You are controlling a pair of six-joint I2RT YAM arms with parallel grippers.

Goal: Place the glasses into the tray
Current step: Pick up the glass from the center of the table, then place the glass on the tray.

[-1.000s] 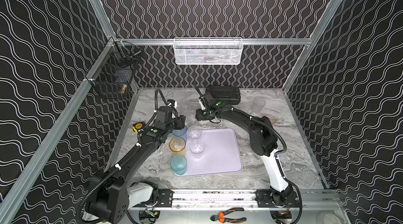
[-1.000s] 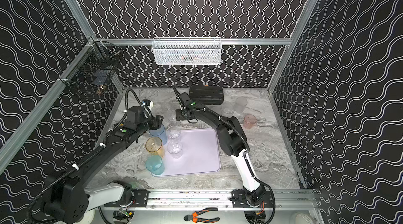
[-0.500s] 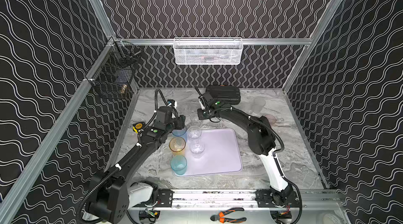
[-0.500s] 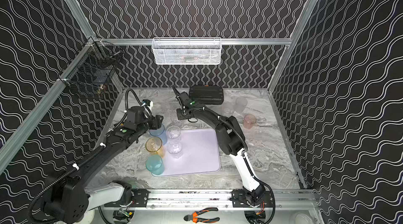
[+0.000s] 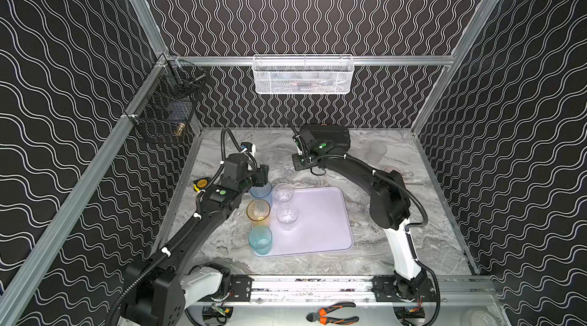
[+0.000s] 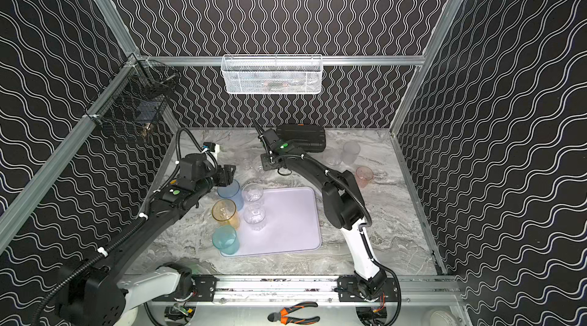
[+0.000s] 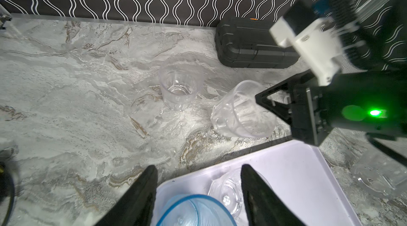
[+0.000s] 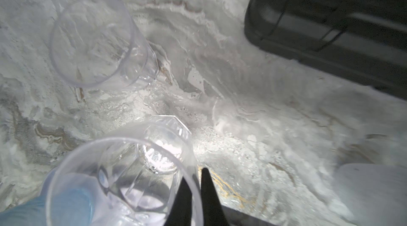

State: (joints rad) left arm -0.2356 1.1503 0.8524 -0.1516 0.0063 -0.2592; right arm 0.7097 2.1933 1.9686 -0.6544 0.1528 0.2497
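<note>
And the right claw [image 8: 195, 180] is pinched tight on the rim of a small clear glass [image 8: 123, 169], tilted just beyond the tray's far edge, mid-frame in both top views. Whether it touches the worktop [image 5: 365, 254] is hard to say. The left claw [image 7: 198, 166] is spread wide over the blue glass [image 7: 193, 211] at the tray's upper-left corner.

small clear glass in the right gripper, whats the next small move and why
Probably a short lift straight up. The right gripper is shut on the rim of the small clear glass, which is tilted, low by the marble table, just outside the lilac tray. Raising it first should clear the tray's raised rim before it moves over the bare part.
</note>
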